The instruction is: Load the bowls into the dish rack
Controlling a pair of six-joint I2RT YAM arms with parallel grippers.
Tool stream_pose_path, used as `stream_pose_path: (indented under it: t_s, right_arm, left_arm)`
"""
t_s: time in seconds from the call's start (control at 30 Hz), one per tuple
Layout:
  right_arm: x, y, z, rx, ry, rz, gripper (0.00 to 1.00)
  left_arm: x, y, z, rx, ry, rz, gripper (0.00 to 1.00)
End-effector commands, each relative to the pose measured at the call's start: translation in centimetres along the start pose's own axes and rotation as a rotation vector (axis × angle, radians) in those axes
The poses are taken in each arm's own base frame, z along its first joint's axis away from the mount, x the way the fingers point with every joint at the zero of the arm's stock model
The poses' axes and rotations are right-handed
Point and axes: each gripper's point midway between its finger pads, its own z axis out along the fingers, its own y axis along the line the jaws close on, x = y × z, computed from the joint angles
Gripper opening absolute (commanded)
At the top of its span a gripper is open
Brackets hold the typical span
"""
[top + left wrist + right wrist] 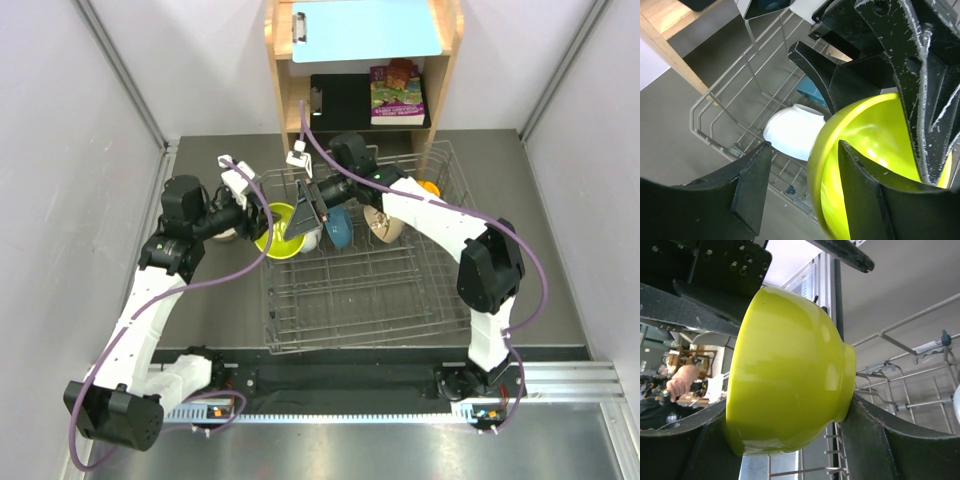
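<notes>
No lettering could be read in any of the three views. The colourful booklet (397,92) on the wooden shelf (278,70), at the upper centre of the overhead frame, carried print on its cover (too small and blurred to make out). The blue clipboard (365,28) above it showed only a plain face.
</notes>
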Motion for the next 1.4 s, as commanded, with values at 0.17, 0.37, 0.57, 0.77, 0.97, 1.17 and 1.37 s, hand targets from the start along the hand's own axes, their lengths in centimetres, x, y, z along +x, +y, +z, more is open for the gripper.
stream_pose_path:
  t_s: [0.17,0.37,0.57,0.77,0.97,1.17,1.37]
  right_arm:
    - [-1.9,0.3,-0.4,0.064,-0.062,-0.128,0.0]
    - [-2.5,-1.4,-2.0,0.188,-0.107,-0.147,0.0]
    - [-2.7,-2.6,-3.6,0.329,-0.131,-0.185,0.0]
    - [-3.5,-3.4,-6.5,0.502,-0.149,-0.277,0.0]
    - [-4.0,-4.5,-12.5,0.847,-0.164,-0.423,0.0]
    - [-1.4,-5.6,-18.7,1.161,-0.147,-0.498,0.0]
    - [1.4,-5.2,-23.9,1.409,-0.146,-0.496,0.0]
  left_arm:
    - [-2.8,1.2,-0.8,-0.084,-0.071,0.014,0.67]
    - [-3.7,4.2,-2.1,-0.238,-0.088,-0.009,0.88]
    - [-4.1,6.1,-3.2,-0.313,-0.116,-0.039,0.99]
    - [-2.7,10.2,-5.7,-0.457,-0.107,-0.086,0.99]
    - [3.6,15.0,-7.6,-0.591,0.037,-0.166,0.99]
    - [9.2,16.0,-8.8,-0.637,0.116,-0.22,0.99]
    - [12.1,17.1,-9.1,-0.668,0.169,-0.227,0.99]
